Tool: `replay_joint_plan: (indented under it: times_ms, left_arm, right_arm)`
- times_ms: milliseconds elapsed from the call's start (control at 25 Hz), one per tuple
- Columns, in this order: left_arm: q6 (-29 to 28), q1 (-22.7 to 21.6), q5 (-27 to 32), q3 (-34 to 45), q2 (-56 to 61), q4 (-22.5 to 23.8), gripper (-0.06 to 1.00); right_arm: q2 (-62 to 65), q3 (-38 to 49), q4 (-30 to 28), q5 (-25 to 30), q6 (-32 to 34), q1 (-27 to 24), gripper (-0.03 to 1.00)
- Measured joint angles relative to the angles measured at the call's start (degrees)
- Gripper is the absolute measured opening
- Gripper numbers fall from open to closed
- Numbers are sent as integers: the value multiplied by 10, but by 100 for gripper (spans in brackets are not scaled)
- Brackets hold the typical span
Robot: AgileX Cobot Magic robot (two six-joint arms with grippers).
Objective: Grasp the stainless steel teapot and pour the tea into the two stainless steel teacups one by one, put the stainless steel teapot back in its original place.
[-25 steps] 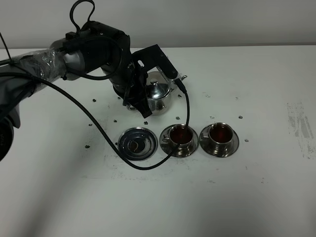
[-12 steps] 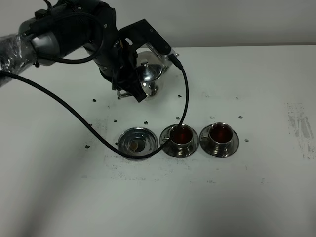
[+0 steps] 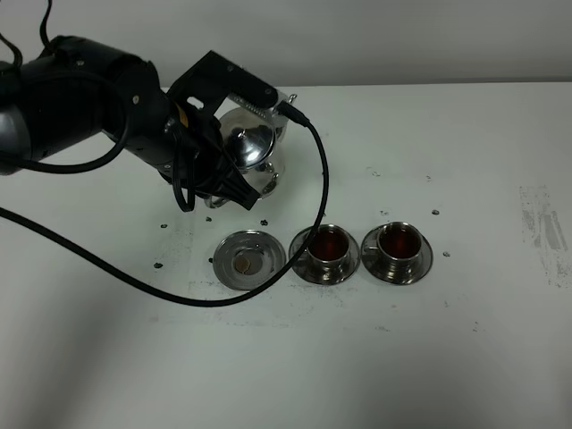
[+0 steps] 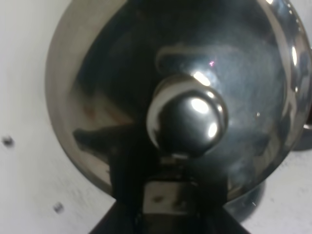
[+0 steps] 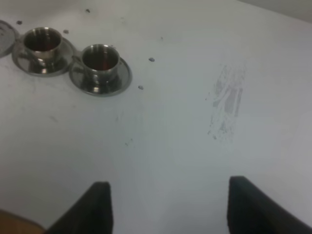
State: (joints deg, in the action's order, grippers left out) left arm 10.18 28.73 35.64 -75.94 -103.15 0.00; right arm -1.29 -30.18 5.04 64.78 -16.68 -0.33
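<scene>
The stainless steel teapot [image 3: 249,152] is a squat, mirror-bright pot with a domed lid and a round knob [image 4: 187,119] polished enough to throw back the lights. It hangs above the table [image 3: 465,357], behind the round dish [image 3: 249,260], carried by the left gripper [image 3: 234,183], whose black body hides the handle, so I cannot tell exactly how the jaws sit on it. Which way the spout points I cannot make out either.

On the white, scuffed table there are two stainless steel teacups, the nearer cup [image 3: 328,248] just beside the dish and the farther cup [image 3: 398,245] beside that, each on its own round saucer, each holding reddish-brown tea [image 3: 329,241]. The three steel rounds lie in one row, left to right. The flat dish has a small tan spot at its centre.

The right gripper [image 5: 168,204] hovers over bare table, its two dark fingers spread wide with nothing between them.
</scene>
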Motion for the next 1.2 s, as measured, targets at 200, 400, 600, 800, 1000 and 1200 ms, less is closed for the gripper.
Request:
replay_joint_plan:
  times_ms: [200,400,600,800,1000,1200]
  left_arm:
    - [-53,0,14,36,14,0,21]
    - [-72,2,23,59,32,-14,21]
    - [-78,14,51,60,32,-35,21]
    - [-93,24,56,60,32,-43,21]
    - [-102,29,56,75,32,-35,21]
    - [-129,29,35,110,32,-13,21]
  right_arm:
    - [0,0,0,0,0,0,53]
    - [0,0,0,0,0,0,53]
    - [0,0,0,0,0,0,53]
    - [0,0,0,0,0,0,53]
    - [0,0,0,0,0,0,53]
    - [0,0,0,0,0,0,53]
